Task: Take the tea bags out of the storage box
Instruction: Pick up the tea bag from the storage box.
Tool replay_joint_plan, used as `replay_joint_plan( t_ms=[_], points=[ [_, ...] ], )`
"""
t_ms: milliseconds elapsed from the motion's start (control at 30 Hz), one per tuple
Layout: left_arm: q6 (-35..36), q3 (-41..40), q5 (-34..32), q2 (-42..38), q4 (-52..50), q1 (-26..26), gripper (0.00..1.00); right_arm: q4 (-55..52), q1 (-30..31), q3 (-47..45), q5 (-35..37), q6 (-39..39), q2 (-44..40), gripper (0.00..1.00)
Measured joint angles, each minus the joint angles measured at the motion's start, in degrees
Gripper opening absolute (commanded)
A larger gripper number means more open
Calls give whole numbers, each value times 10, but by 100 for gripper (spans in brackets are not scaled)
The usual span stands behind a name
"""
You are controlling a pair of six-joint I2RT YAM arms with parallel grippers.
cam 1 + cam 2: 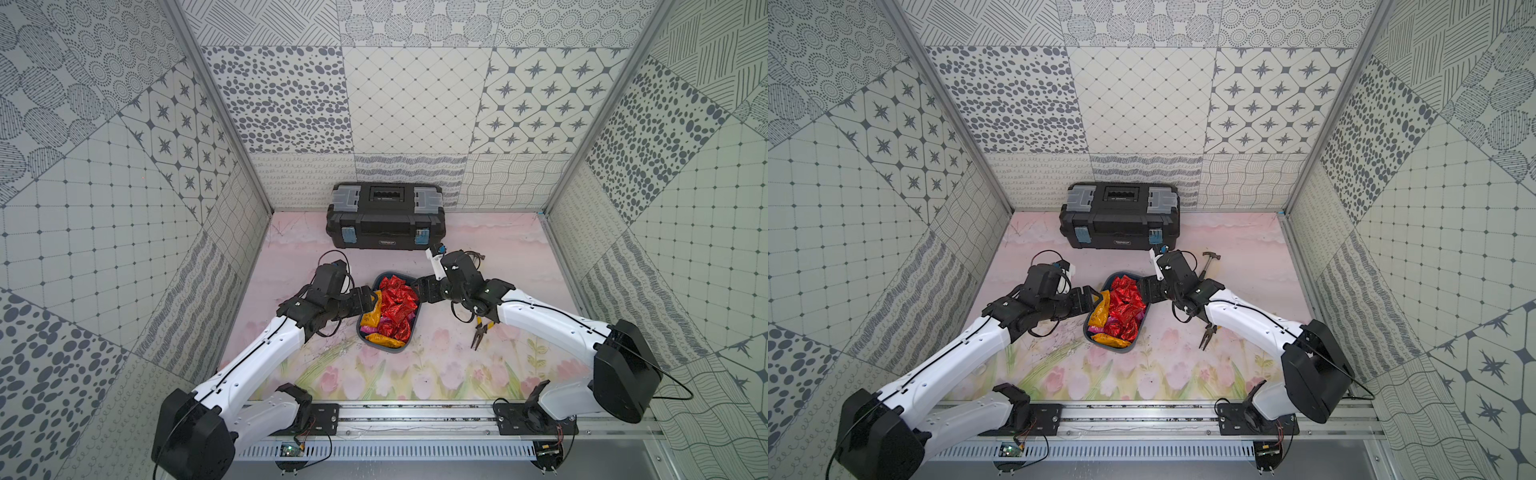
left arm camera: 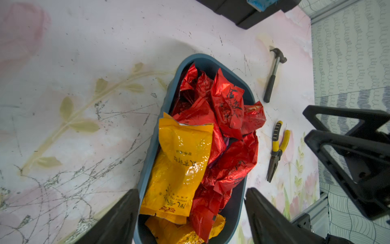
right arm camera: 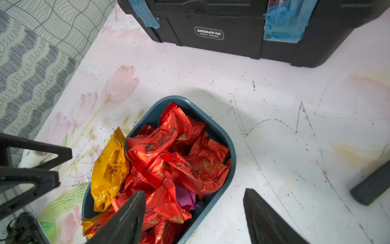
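The storage box [image 1: 417, 322], blue-grey and lidless, sits mid-tabletop heaped with tea bags [image 1: 397, 309], mostly red foil, some orange-yellow, a little pink showing beneath. Behind it a black toolbox [image 1: 385, 216] with blue latches stands at the far edge. The left gripper [image 2: 192, 213] hovers above one side of the bin, jaws parted, clasping nothing; the right gripper [image 3: 194, 215] does likewise opposite. A hammer [image 2: 274, 72] and yellow-handled pliers [image 2: 277, 147] lie on the scuffed, tulip-printed tabletop [image 1: 415, 374] by the right arm.
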Motion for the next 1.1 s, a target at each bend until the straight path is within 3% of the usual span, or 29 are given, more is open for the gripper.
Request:
replay_joint_plan(
  t_ms=[167,300,700,800,1100],
  points=[
    [14,44,-29,56,-35,-47,72,-11,0,-16,-3,42,-7,77],
    [27,70,-56,103,-60,-71,61,-17,0,-38,-1,49,-31,77],
    [53,128,-141,192,-111,-92,15,-11,0,-70,21,40,-90,76],
    [55,135,-155,192,-121,-94,8,-11,0,-73,25,37,-98,76],
    [51,167,-186,132,-177,-108,6,-8,0,-93,29,42,-134,77]
  ],
)
